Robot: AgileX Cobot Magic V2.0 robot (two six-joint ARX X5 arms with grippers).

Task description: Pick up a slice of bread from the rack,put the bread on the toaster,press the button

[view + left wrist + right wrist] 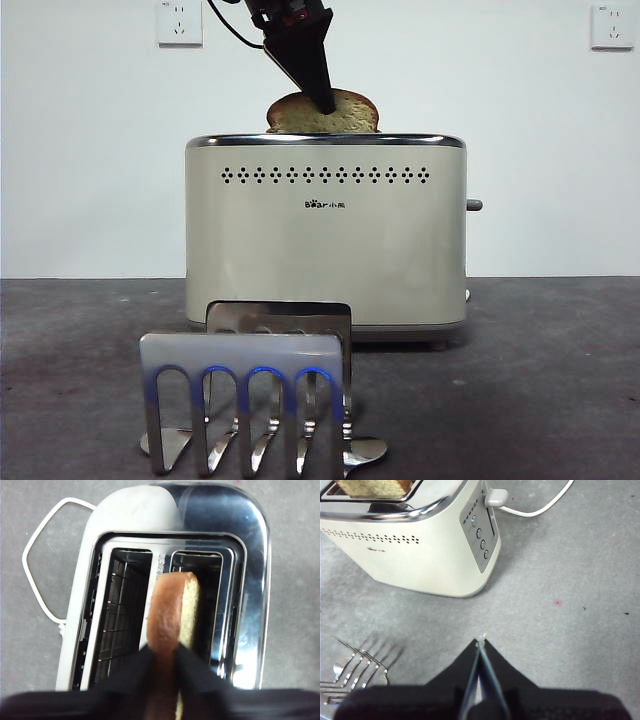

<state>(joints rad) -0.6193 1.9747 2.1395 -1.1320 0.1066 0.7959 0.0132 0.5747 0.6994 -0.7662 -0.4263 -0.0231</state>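
Observation:
The cream toaster [325, 250] stands mid-table. A slice of bread [345, 115] stands on edge in one of its top slots, with only the domed top showing above the chrome rim. My left gripper [325, 100] comes down from above and is opening around the bread's brown crust [172, 615], jaws either side [164, 652]. The button [474, 205] is a dark stub on the toaster's right side. The steel rack [250, 400] stands in front, with no bread in it. My right gripper [480, 642] hangs shut and holds nothing, beside the toaster [410, 555] and apart from it.
A white power cord [37, 580] loops over the grey table behind the toaster. A panel of small round knobs [479, 532] sits on the toaster's narrow side. Two wall sockets [179, 22] are on the white wall behind.

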